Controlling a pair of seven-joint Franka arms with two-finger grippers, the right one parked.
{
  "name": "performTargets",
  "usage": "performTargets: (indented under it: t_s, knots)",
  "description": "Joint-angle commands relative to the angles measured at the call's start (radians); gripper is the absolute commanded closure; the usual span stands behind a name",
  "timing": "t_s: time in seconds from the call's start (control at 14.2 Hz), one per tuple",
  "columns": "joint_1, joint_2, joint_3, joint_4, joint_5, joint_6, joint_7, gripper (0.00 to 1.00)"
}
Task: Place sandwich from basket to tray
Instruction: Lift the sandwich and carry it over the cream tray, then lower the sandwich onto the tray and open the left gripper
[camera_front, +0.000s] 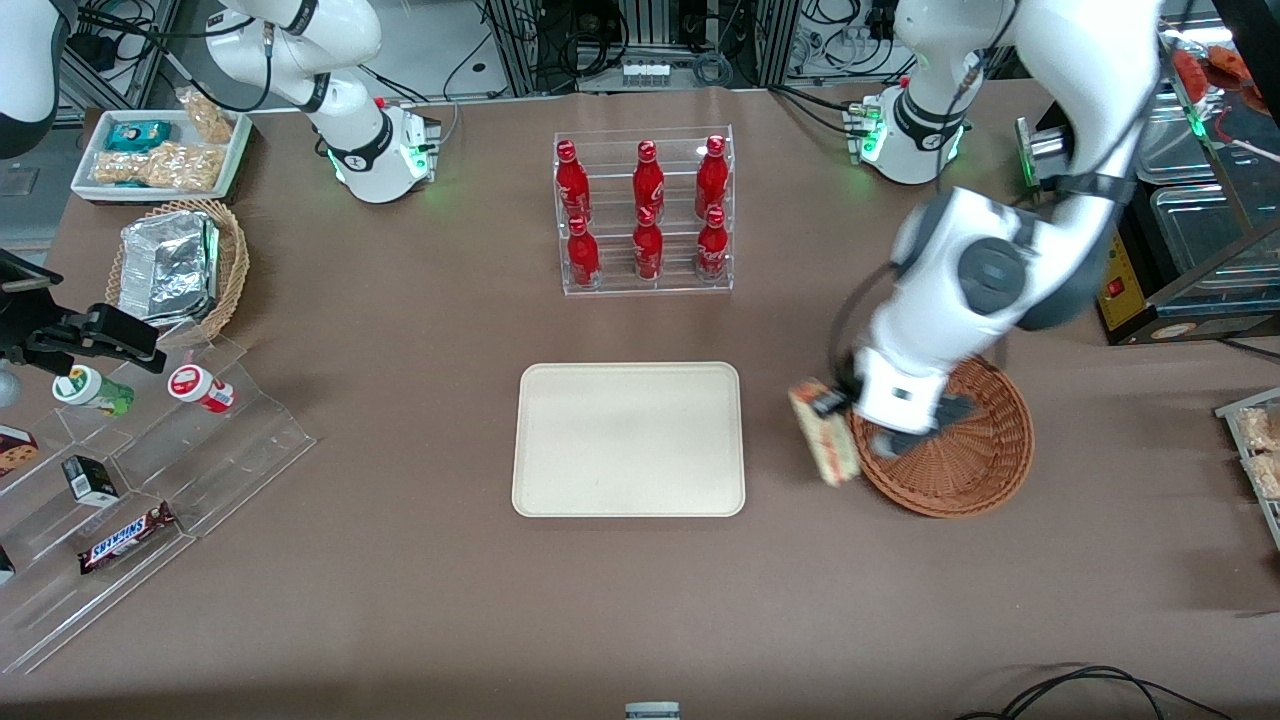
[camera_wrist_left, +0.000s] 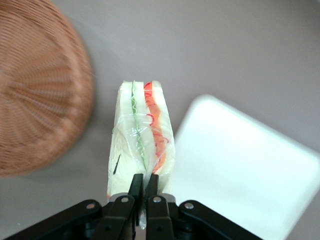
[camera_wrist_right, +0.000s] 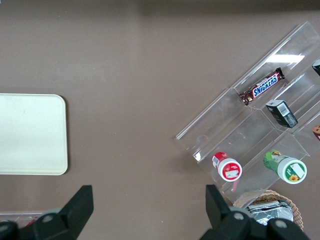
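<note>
Black claw (camera_wrist_left: 144, 184) is clamped on the sandwich (camera_wrist_left: 141, 137), fingers (camera_wrist_left: 135, 187) nearly together on its plastic wrap at one end. Sandwich hangs clear of the counter (camera_front: 400, 600), cut edge showing green and orange-red layers. In the front view, right of centre, the sandwich (camera_front: 826, 433) sits over the gap between the basket (camera_front: 960, 455) and the tray (camera_front: 628, 440), just beside the basket rim. Basket holds nothing visible; tray surface bare, centre frame.
</note>
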Motion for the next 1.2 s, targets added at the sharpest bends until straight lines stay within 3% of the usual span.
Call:
performTargets:
  t_s: [0.0,0.14,0.35,0.42,0.63,1.13]
  knots:
    - [-0.092,0.048,-0.013,0.036,0.048,0.041,0.024,0.99]
    - [-0.179,0.110,-0.013,0.062,0.054,0.104,0.029,0.99]
    - [-0.255,0.219,-0.014,0.093,0.141,0.215,0.020,0.98]
    - [-0.278,0.243,-0.013,0.096,0.135,0.258,0.015,0.97]
    - [-0.296,0.289,-0.013,0.096,0.146,0.371,0.006,0.94]
    - [-0.339,0.398,-0.007,0.192,0.148,0.380,0.009,0.88]
